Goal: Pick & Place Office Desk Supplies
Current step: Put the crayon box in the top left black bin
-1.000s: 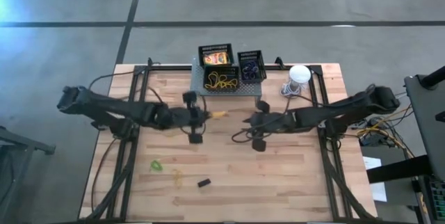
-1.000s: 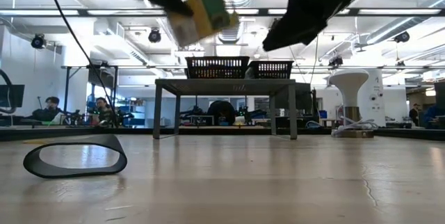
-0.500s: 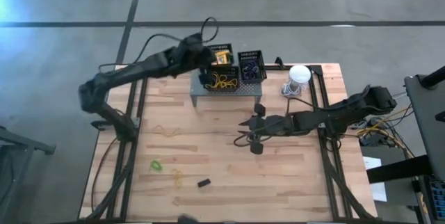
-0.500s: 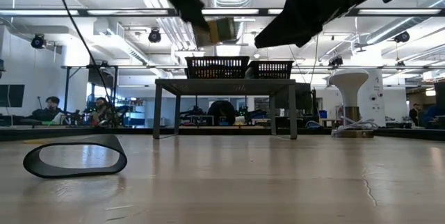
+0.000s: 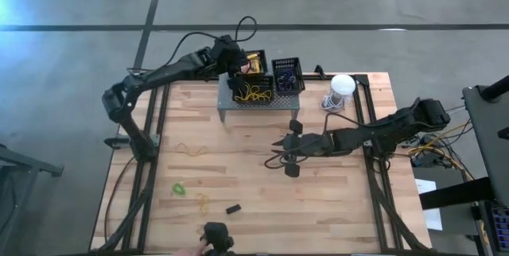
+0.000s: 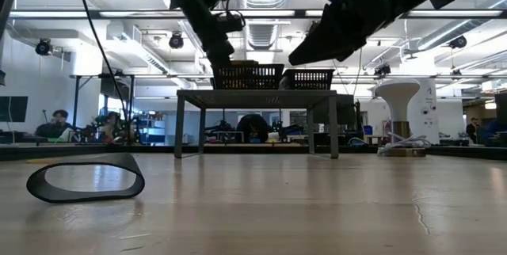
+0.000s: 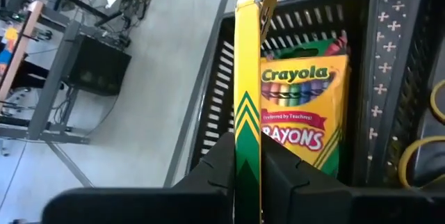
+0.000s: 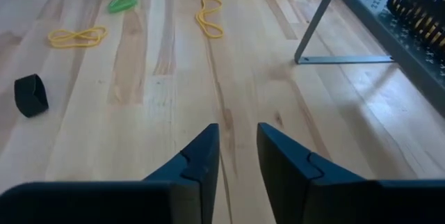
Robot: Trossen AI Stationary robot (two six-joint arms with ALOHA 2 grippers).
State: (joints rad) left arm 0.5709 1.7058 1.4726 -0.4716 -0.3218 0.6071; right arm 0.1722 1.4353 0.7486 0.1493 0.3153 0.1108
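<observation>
L gripper (image 7: 248, 172) clamped on Crayola crayon box (image 7: 247, 113), poised over back-left basket (image 5: 247, 59) w/ another crayon box (image 7: 304, 106) inside.
R gripper (image 8: 236, 156) mid-table, fingers slightly apart, empty.
Left on table: yellow bands (image 8: 208, 15), green band (image 8: 122, 3), black band (image 8: 30, 94).

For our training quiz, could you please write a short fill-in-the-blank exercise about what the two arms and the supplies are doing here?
1. The left pincer grips a crayon box by its ____ edge.
2. Below it, another crayon box lies inside a black ____.
3. The baskets stand on a grey perforated ____.
4. The right pincer hovers over the table, holding ____.

Missing words: narrow; basket; shelf; nothing
</observation>
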